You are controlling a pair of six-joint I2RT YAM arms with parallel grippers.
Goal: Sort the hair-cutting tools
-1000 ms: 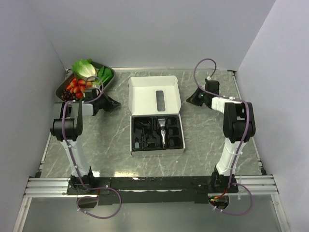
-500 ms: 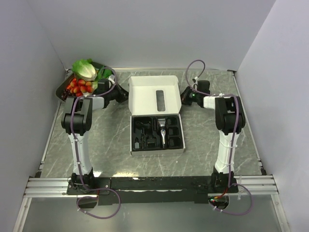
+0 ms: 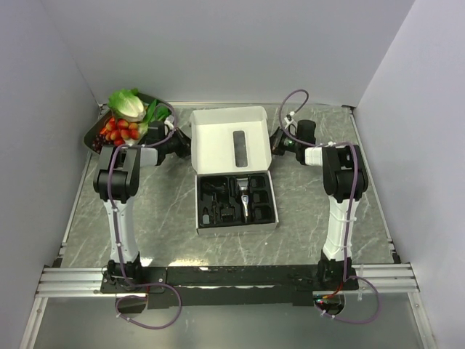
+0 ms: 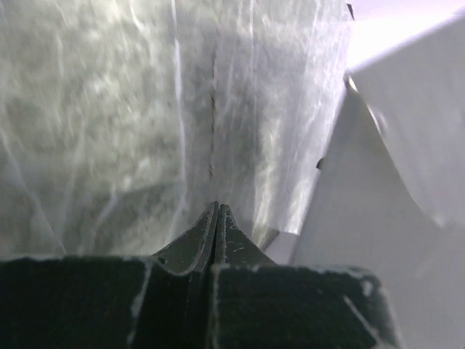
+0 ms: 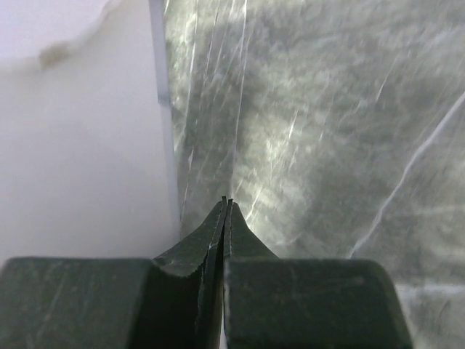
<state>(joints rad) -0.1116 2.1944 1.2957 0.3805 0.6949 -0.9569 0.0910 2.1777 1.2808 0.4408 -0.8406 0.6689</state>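
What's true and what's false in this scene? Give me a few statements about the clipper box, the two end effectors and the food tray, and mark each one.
1. The hair clipper lies in the black insert of the open white box. True.
2. The left end effector is holding a comb guard. False: the left end effector is shut on nothing, beside the box's lid.
3. The right end effector is shut, on the other side of that lid. True.
4. The tray of vegetables sits at the near right of the table. False: the tray is at the far left, behind the left arm.
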